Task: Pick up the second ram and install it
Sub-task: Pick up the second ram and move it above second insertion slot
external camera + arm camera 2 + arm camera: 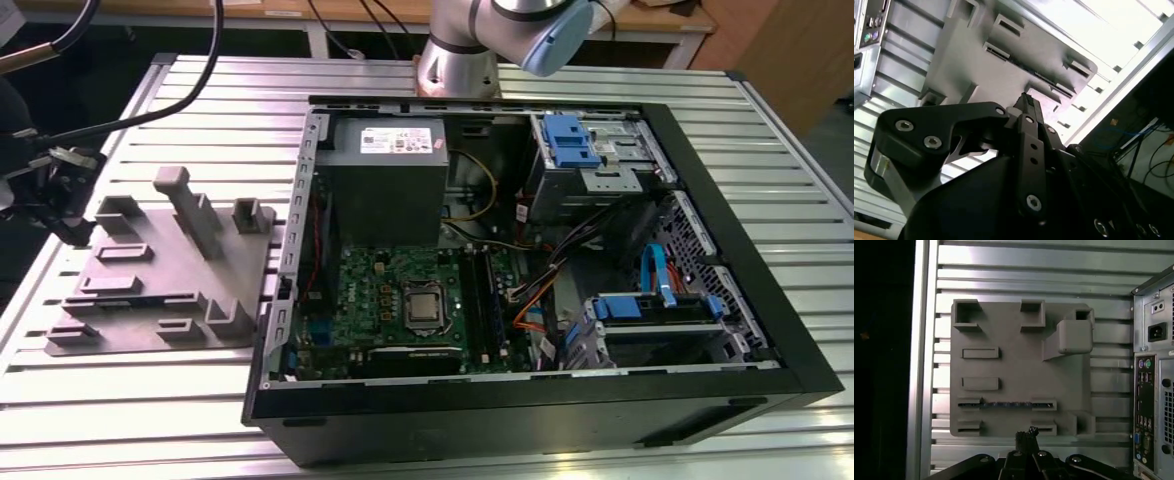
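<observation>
Hovering by the second ram (1006, 404) in the grey tray (1014, 375), at the computer case's (507, 420) exterior-view nine o'clock, the claw (1026, 431) is together; pickup likely needs it parted.

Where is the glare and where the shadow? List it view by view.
Second wrist view: the table slats blow out white; the end effector reads dark. First wrist view: glare streaks some slats, blackness beyond the table edge, grey tray evenly lit. Exterior view: soft light, computer case interior shadowed.
</observation>
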Robot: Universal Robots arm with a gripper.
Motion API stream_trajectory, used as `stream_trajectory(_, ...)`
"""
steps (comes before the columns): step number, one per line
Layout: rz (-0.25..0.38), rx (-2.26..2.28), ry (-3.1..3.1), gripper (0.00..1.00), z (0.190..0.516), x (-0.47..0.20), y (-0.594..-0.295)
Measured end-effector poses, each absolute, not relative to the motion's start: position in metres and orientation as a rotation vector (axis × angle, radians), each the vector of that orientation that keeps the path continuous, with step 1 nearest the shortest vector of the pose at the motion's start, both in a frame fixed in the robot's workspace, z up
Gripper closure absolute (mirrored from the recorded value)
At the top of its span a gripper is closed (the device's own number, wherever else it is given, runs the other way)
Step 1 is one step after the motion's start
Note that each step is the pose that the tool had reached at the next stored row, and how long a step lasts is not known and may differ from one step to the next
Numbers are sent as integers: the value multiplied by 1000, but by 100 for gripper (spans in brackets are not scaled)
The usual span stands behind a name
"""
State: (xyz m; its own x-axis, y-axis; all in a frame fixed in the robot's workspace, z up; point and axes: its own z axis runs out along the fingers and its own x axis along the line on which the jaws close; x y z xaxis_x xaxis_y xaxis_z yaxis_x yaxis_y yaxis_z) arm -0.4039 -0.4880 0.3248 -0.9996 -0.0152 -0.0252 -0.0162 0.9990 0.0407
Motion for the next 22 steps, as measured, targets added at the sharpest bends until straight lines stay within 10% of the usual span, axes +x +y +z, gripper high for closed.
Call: stream_trajectory(22, -49, -524, 3082, 90, 324, -404, -488)
